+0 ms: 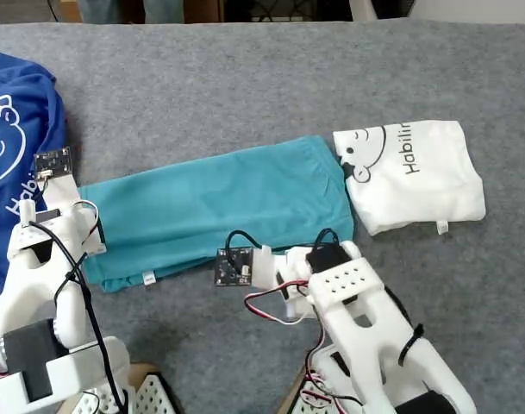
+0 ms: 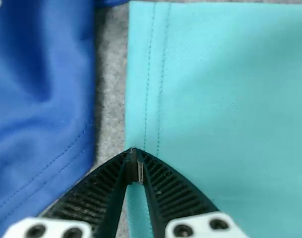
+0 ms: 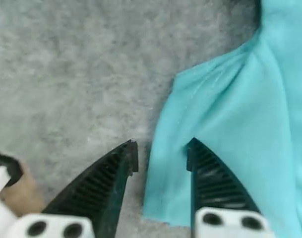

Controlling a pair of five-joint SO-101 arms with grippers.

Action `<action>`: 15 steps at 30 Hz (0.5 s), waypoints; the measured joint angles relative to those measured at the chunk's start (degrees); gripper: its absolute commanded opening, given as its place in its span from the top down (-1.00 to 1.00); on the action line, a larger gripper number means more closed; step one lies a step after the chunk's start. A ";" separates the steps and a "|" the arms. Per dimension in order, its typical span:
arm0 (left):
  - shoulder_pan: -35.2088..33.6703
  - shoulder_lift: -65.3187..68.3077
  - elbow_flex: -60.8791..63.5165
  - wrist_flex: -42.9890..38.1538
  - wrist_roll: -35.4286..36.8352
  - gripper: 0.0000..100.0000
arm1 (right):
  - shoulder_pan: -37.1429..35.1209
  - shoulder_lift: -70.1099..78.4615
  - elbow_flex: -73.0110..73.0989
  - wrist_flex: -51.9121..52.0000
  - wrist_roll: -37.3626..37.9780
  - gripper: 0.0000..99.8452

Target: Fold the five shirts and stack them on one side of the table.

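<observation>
A teal shirt, folded into a long strip, lies across the middle of the table. My left gripper is at its left end. In the left wrist view that gripper is shut on the teal shirt's stitched hem. My right gripper sits at the strip's near right corner. In the right wrist view it is open, its fingers straddling the edge of the teal cloth. A folded white shirt lies to the right. A blue shirt lies unfolded at the far left.
Grey felt covers the table, with bare room behind the teal shirt. The blue shirt lies close beside the teal hem, a narrow strip of felt between them. Both arm bases stand at the near edge.
</observation>
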 measured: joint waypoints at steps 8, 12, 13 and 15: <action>0.00 0.00 0.00 0.00 0.00 0.94 | 0.00 -0.53 0.18 -1.14 -0.88 0.48; 0.00 0.00 0.00 0.00 0.00 0.94 | 0.00 -0.53 1.23 -2.99 -0.88 0.48; 0.00 0.00 0.00 0.00 0.00 0.94 | 0.00 -0.35 1.76 -3.60 -0.88 0.48; 0.00 0.00 0.00 0.00 0.00 0.94 | 0.00 0.88 2.29 -4.84 -0.88 0.48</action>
